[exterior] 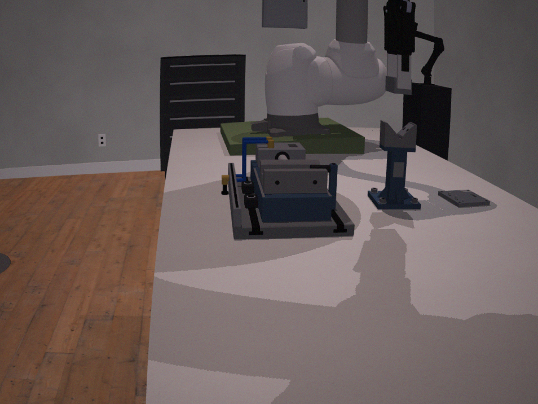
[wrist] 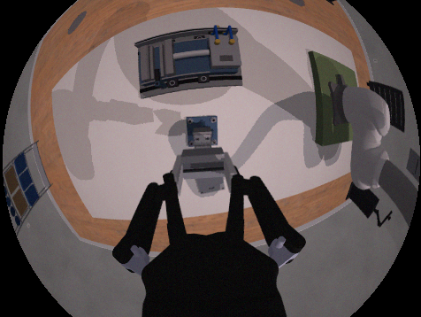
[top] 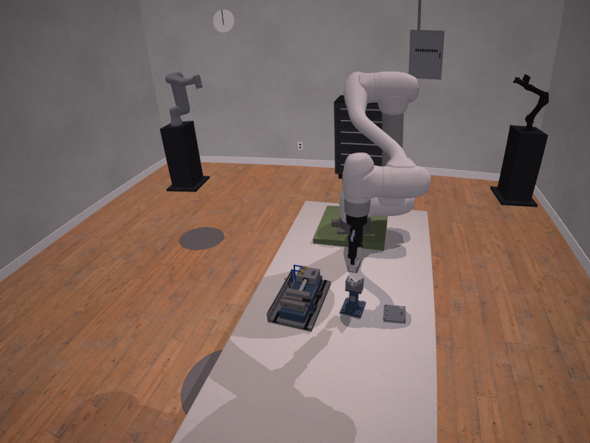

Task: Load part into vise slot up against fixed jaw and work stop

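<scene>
My gripper (top: 353, 265) points straight down and is shut on the part (exterior: 396, 79), a light grey block that hangs from the fingers well above the V-block (top: 353, 297). In the wrist view the part (wrist: 203, 168) sits between my two black fingers, with the blue-based V-block (wrist: 202, 132) straight below it. The V-block (exterior: 396, 168) is empty. The infeed plate (top: 394, 313) lies flat and bare to the right of the V-block. The vise (top: 299, 297) stands open to the left of the V-block, with nothing between its jaws (exterior: 290, 172).
The arm's green base plate (top: 350, 230) lies behind the V-block. The vise has blue air lines and a cylinder at its far end (exterior: 260, 148). The table's edge runs along the left (exterior: 158, 225), with wooden floor beyond it.
</scene>
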`<state>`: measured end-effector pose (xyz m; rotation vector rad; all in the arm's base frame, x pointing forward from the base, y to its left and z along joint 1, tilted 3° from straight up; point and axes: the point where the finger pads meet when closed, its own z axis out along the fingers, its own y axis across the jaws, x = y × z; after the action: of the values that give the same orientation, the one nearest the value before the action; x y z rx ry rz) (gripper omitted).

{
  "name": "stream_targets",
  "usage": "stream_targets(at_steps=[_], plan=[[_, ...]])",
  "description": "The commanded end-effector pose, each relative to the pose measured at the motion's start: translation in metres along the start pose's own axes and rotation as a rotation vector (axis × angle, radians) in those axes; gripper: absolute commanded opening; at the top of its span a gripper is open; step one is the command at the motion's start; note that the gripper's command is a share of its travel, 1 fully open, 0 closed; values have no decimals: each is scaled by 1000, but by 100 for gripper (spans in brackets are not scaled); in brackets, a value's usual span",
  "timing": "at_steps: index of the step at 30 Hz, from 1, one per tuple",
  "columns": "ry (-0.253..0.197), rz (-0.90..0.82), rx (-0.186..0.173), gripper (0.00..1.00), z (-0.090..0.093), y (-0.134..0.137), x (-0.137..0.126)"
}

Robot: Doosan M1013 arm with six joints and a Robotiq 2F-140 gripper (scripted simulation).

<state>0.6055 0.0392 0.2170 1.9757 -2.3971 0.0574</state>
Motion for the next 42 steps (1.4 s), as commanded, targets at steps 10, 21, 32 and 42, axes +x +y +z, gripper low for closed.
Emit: stream_targets(at_steps=[10, 21, 32, 42], plan=[[0, -56, 0, 0, 0, -5, 7], [0, -149, 0, 0, 0, -13, 18], [-1, -287, 0, 0, -1, -24, 36], [-1, -484, 0, 0, -1, -39, 62]])
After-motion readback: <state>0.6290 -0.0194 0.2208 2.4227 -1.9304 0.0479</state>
